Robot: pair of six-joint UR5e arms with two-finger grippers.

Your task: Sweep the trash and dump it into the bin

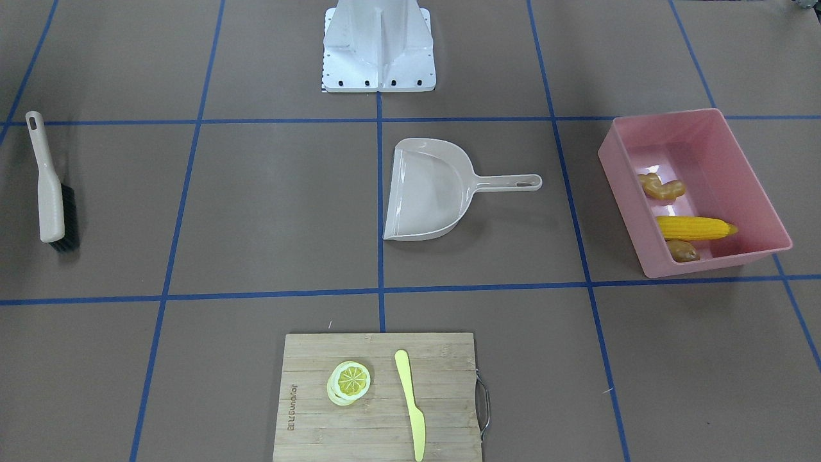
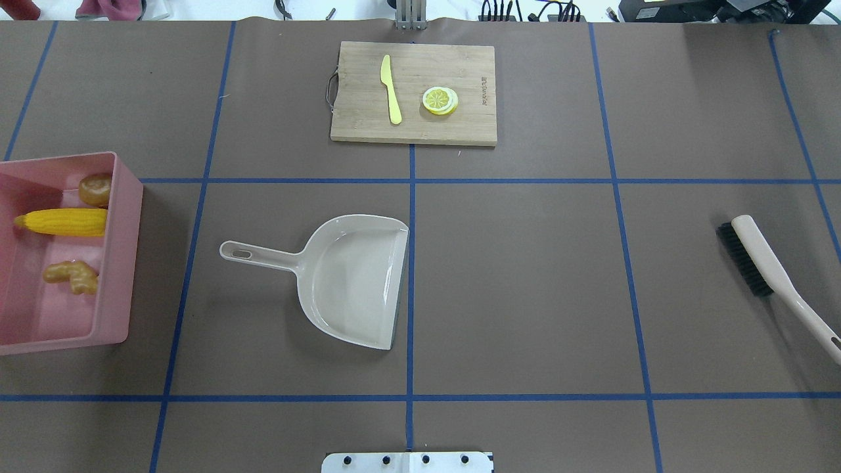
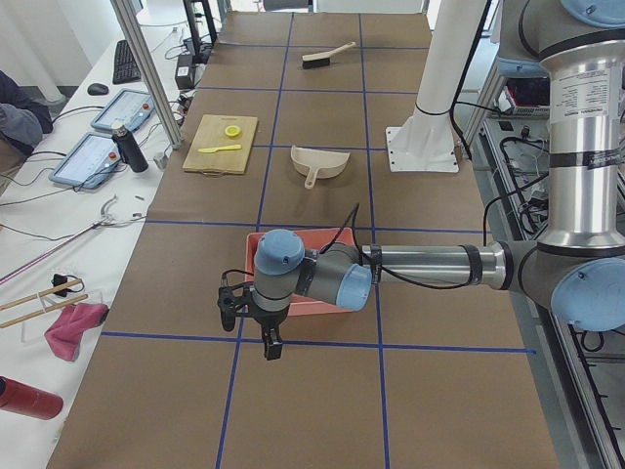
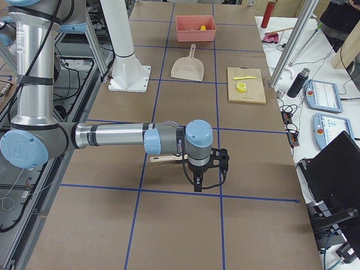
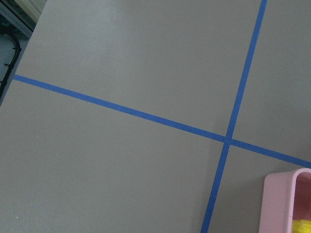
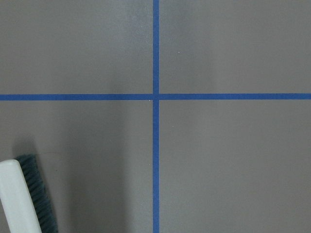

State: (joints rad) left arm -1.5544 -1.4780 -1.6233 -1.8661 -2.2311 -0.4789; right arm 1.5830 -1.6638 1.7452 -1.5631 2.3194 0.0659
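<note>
The pink bin (image 1: 627, 192) stands at the table's left end, also seen in the overhead view (image 2: 121, 249). Inside it lie the yellow corn cob (image 1: 694, 228), the brown potato (image 1: 682, 251) and the tan ginger root (image 1: 662, 187). My left gripper (image 3: 252, 332) hangs over bare table beyond the bin, empty; I cannot tell if it is open or shut. My right gripper (image 4: 207, 179) hangs over the table at the other end, close to the brush (image 2: 769, 269); I cannot tell its state. The bin's corner (image 5: 282, 204) shows in the left wrist view.
A beige dustpan (image 2: 355, 279) lies empty at the table's middle. A wooden cutting board (image 2: 473, 125) at the far edge carries a lemon slice (image 2: 439, 100) and a pale yellow knife (image 2: 391, 89). The robot's white base (image 1: 378, 45) stands at the near edge.
</note>
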